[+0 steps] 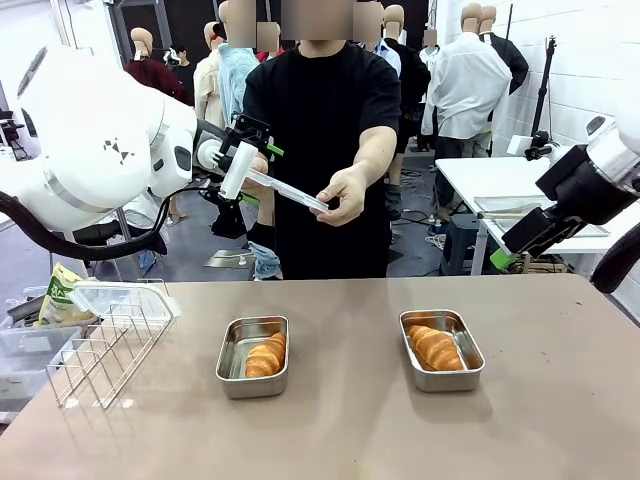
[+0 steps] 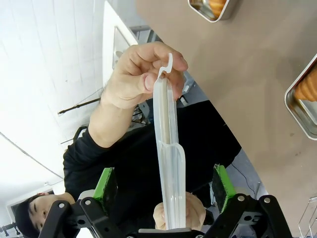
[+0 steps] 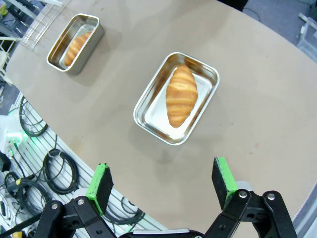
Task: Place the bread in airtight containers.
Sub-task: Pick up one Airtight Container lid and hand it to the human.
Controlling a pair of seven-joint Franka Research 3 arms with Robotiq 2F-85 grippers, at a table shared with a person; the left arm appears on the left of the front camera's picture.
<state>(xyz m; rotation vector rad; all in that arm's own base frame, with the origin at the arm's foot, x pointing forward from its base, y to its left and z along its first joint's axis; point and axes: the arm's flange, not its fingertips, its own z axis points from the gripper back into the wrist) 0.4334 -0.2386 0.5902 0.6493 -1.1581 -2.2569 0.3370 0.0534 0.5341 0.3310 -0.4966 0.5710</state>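
Two bread rolls lie in two open steel containers on the table: one bread (image 1: 266, 355) in the left container (image 1: 228, 372), the other bread (image 1: 434, 347) in the right container (image 1: 472, 368). My left gripper (image 1: 255, 175) is raised above the table's far edge, open, its pads (image 2: 106, 186) on either side of a clear lid (image 2: 168, 144) without touching it. A person's hand (image 2: 133, 74) pinches the lid's far end. My right gripper (image 3: 162, 181) hangs open and empty high over the right container (image 3: 148, 106) and its bread (image 3: 181, 95); the other container (image 3: 74, 42) lies farther off.
A wire rack (image 1: 105, 350) stands at the table's left with another clear lid (image 1: 115, 298) on top. A green-and-yellow bag (image 1: 62, 290) lies behind it. The person stands at the far side. A white table (image 1: 500, 180) is behind on the right.
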